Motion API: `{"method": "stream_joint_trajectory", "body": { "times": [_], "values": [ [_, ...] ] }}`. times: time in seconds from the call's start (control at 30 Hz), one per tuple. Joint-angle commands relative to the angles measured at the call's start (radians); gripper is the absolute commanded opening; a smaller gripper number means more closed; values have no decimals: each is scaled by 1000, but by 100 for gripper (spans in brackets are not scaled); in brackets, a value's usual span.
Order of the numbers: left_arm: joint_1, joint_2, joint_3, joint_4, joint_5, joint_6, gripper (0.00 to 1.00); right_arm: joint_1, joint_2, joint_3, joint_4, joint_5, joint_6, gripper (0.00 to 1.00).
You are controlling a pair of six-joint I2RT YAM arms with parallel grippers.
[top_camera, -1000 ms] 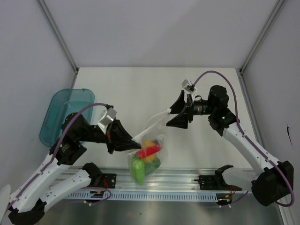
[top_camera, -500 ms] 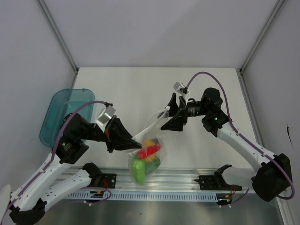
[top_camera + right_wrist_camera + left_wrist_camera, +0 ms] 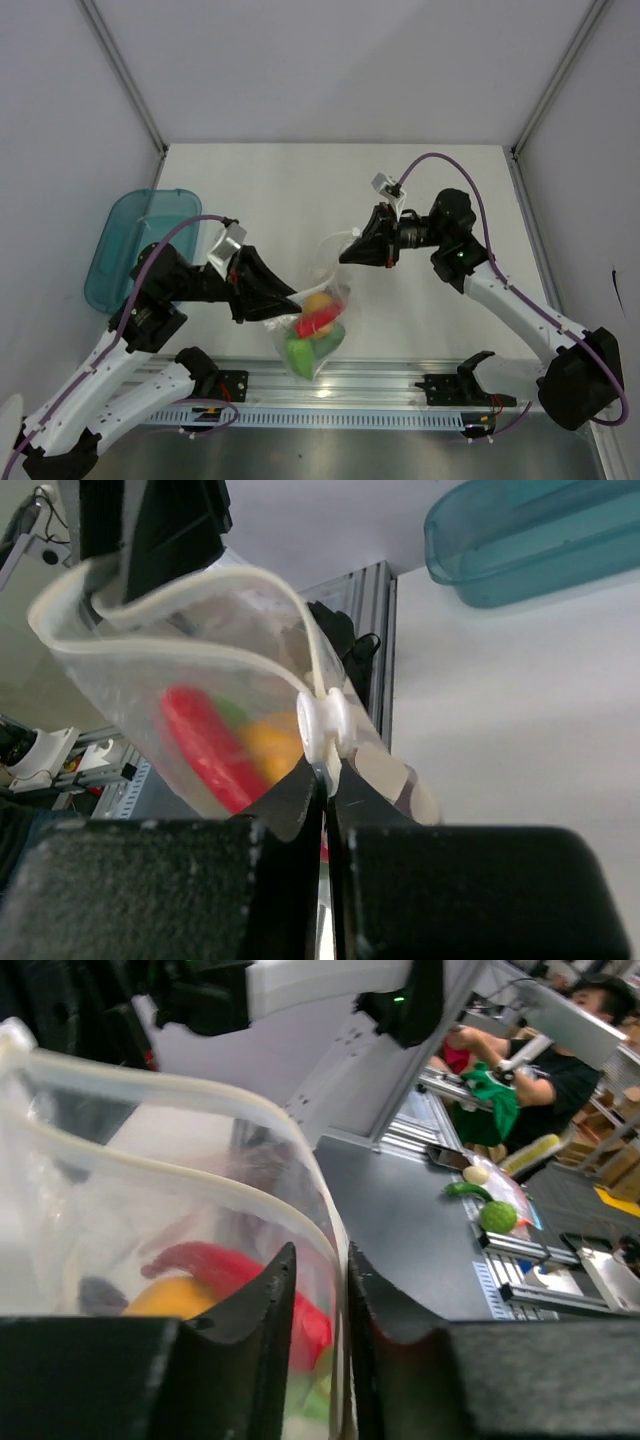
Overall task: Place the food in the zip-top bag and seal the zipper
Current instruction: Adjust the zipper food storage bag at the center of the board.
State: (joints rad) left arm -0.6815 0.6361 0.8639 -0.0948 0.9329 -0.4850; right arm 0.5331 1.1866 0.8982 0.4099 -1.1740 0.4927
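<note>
The clear zip-top bag (image 3: 322,305) hangs above the table between both arms, its mouth open. Inside lies the food (image 3: 312,335): a red chili (image 3: 225,1265), a yellow pepper (image 3: 275,750) and green pieces. My right gripper (image 3: 348,255) (image 3: 327,772) is shut on the bag's far end, just under a white tab (image 3: 326,725) on the zipper (image 3: 180,652). My left gripper (image 3: 285,300) (image 3: 322,1260) stands at the bag's near end with its jaws apart. The zipper strip (image 3: 150,1080) runs down through that gap, next to the right finger.
A teal translucent tray (image 3: 130,240) (image 3: 540,530) sits at the table's left edge. An aluminium rail (image 3: 400,385) runs along the near edge under the bag. Grey walls close in the left, right and back.
My right gripper has moved left and shut on the bag's far end. My left gripper's jaws have parted. The bag's bottom has risen and shifted a little.
</note>
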Motion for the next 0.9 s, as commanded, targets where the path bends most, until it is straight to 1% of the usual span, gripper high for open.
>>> {"method": "stream_joint_trajectory", "body": {
  "times": [0.0, 0.03, 0.07, 0.1, 0.13, 0.17, 0.2, 0.23, 0.27, 0.4, 0.47, 0.5, 0.53, 0.57, 0.63, 0.67, 0.7, 0.77, 0.8, 0.87],
  "values": [
    [25, -12, 4, -123, -179, 62, 35, -21, -54, 11, -121, 20, -55, 0],
    [28, -12, 10, -149, -209, 72, 56, -24, -61, 13, -153, 30, -89, 0],
    [30, -7, 12, -195, -241, 88, 65, -28, -65, 15, -184, 34, -103, 0],
    [31, -7, 17, -209, -274, 95, 69, -36, -74, 18, -250, 42, -118, 0],
    [31, -7, 9, -221, -346, 105, 78, -36, -81, 21, -287, 57, -155, 0],
    [31, -15, 7, -238, -396, 105, 89, -36, -85, 24, -321, 71, -173, 0],
    [31, -19, 4, -250, -449, 105, 99, -38, -90, 28, -398, 92, -193, 0],
    [31, -26, 3, -253, -527, 100, 100, -38, -97, 37, -446, 117, -222, 0],
    [30, -39, 0, -237, -540, 109, 100, -36, -99, 39, -469, 117, -232, 0],
    [28, -44, -23, -128, -485, 149, 100, -19, -90, 70, -630, 155, -284, 0],
    [4, -10, 15, -126, -464, 183, 100, -9, -78, 90, -672, 178, -289, 0],
    [-12, 34, 29, -137, -462, 197, 100, -1, -76, 96, -703, 192, -290, 0],
    [-30, 54, 40, -141, -463, 212, 99, 10, -77, 105, -724, 210, -298, 0],
    [-86, 72, 70, -141, -492, 242, 100, 30, -82, 120, -750, 253, -302, 0],
    [-162, 118, 96, -135, -545, 287, 99, 51, -87, 134, -772, 293, -301, 0],
    [-240, 134, 109, -137, -616, 340, 100, 73, -91, 143, -789, 325, -302, 0],
    [-274, 149, 136, -141, -646, 364, 99, 82, -90, 168, -834, 400, -307, 0],
    [-326, 203, 164, -145, -683, 410, 99, 106, -85, 192, -890, 470, -322, 0],
    [-328, 215, 175, -140, -689, 414, 100, 131, -84, 208, -937, 526, -338, 0],
    [-328, 244, 175, -117, -686, 436, 99, 151, -82, 214, -965, 556, -341, 0]
  ]
}}
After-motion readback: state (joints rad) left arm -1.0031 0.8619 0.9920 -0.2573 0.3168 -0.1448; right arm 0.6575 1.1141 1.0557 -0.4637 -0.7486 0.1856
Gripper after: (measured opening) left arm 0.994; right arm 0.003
